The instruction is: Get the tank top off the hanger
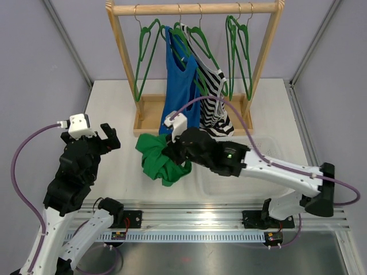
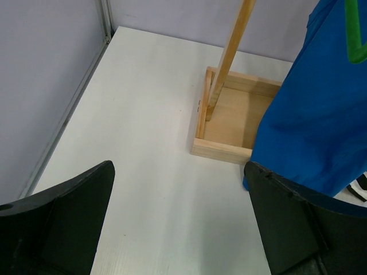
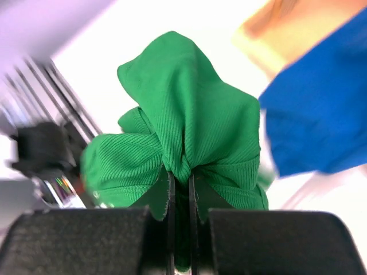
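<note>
Overhead and wrist views, step in hand: carrying off the freed garment. My right jaws are pinched narrow on a fold of the green tank top (image 3: 184, 130), which hangs bunched from them above the counter (image 1: 114, 103), just in front of the base of the wooden rack (image 1: 195, 8) and on no hanger. The removal itself looks done. My left jaws stand wide and hold nothing, over bare counter to the left of the rack.

Next move, as I judge it: lower the bundle into the clear tray to the right, well apart from the blue top (image 1: 179, 86) and the striped top (image 1: 213, 97) on their green hangers (image 1: 146, 51), then part the right jaws. The tray lies under my right arm (image 1: 275, 169), faint in the overhead view.

Surroundings: white matte counter, lilac wall panels (image 1: 46, 69) on three sides.
</note>
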You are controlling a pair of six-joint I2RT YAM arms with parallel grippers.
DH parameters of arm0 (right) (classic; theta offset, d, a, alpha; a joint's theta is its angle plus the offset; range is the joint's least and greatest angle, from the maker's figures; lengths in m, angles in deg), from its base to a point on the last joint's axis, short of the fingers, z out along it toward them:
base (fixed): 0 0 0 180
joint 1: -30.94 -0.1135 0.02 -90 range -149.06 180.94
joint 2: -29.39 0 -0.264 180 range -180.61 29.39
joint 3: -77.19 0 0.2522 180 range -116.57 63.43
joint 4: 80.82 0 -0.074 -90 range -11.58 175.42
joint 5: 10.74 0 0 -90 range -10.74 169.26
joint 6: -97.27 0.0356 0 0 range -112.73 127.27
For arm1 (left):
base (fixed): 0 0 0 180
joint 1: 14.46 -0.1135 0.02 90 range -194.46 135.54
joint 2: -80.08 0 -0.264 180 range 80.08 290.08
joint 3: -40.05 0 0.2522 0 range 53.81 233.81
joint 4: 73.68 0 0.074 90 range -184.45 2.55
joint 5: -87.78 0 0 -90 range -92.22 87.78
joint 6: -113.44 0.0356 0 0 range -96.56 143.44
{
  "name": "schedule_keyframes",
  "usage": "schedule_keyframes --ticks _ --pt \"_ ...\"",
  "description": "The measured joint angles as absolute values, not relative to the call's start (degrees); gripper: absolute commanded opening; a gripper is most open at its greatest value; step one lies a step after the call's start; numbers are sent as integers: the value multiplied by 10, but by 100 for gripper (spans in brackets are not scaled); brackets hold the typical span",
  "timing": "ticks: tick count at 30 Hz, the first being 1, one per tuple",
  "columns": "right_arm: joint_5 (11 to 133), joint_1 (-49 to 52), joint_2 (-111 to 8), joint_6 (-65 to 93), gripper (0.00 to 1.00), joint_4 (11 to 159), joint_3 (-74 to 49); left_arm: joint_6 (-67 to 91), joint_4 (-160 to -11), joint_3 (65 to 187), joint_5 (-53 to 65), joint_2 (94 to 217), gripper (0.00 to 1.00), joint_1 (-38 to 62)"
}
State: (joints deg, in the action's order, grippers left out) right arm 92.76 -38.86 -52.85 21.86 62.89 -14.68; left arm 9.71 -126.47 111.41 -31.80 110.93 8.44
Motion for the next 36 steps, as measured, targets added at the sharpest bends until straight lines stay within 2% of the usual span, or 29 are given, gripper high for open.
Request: schedule_keyframes --ticks 4,12,21,22,23,25,26,27,28,29,30,33,34,36 --pt "965 -389 -451 205 0 608 -171 97 -1259 1108 -318 1108 99 84" --pt "1106 -390 -361 201 0 472 -194 74 -1267 1116 -325 1109 99 84" --pt "1219 -373 -309 299 1 317 -101 56 -1286 1200 -293 1118 99 84" --pt "1220 -363 -308 310 5 308 -85 55 -1287 1216 -285 1126 99 84" --pt "1220 -352 -308 319 26 298 -70 54 -1289 1236 -275 1137 99 84" --pt "1220 -333 -309 341 46 284 -44 51 -1298 1280 -255 1166 99 84" --pt "1222 -327 -309 349 65 278 -35 49 -1308 1313 -242 1188 99 84" --pt "1224 -324 -309 358 72 274 -31 47 -1314 1338 -233 1205 99 84" --pt "1227 -323 -308 363 75 269 -28 46 -1316 1368 -222 1228 99 84" --pt "1229 -323 -307 367 85 268 -27 44 -1319 1396 -211 1250 99 84" --pt "1232 -323 -305 372 90 268 -27 43 -1323 1424 -200 1270 99 84" --pt "1238 -323 -297 378 93 265 -28 39 -1347 1517 -169 1339 99 85" --pt "1240 -323 -294 379 99 263 -29 38 -1359 1553 -162 1363 99 87" --pt "1244 -323 -287 381 99 257 -32 39 -1367 1619 -156 1410 99 100"
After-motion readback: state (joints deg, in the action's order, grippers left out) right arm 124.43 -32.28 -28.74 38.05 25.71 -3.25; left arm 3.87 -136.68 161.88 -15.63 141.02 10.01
